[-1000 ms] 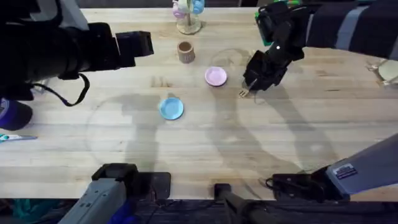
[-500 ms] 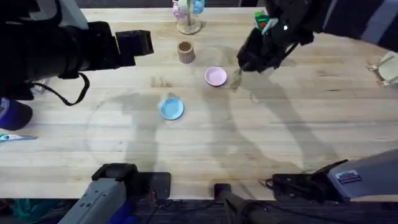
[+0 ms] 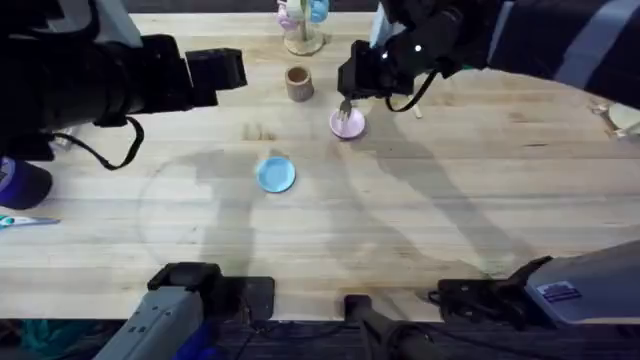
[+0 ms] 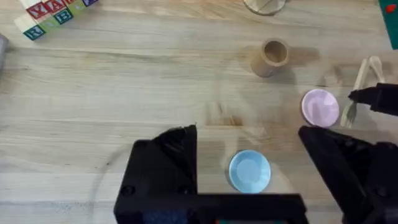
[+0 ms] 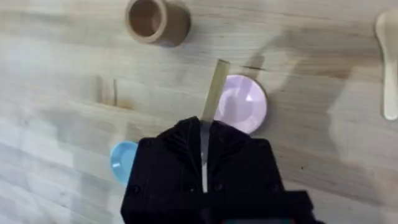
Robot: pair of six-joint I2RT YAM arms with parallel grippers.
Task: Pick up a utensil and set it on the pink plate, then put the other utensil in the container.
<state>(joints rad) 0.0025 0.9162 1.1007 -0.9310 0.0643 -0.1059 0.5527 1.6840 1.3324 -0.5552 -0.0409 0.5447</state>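
My right gripper (image 3: 352,84) is shut on the pale wooden fork (image 3: 345,107), which hangs tines-down over the pink plate (image 3: 347,124). In the right wrist view the fork (image 5: 214,87) sticks out from the gripper (image 5: 204,134) across the edge of the pink plate (image 5: 239,104). The wooden spoon (image 5: 388,62) lies on the table to the right of the plate. The tan container (image 3: 298,83) stands upright to the left of the plate. My left gripper (image 4: 245,137) is open, raised over the table's left part, holding nothing.
A light-blue plate (image 3: 276,173) lies near the table's middle. A pastel cup stand (image 3: 300,25) stands at the far edge behind the container. Lettered blocks (image 4: 50,12) sit far left. A purple object (image 3: 20,185) is at the left edge.
My right gripper has carried the fork leftward and farther back, from the table right of the pink plate to above the plate. The left arm has stayed still.
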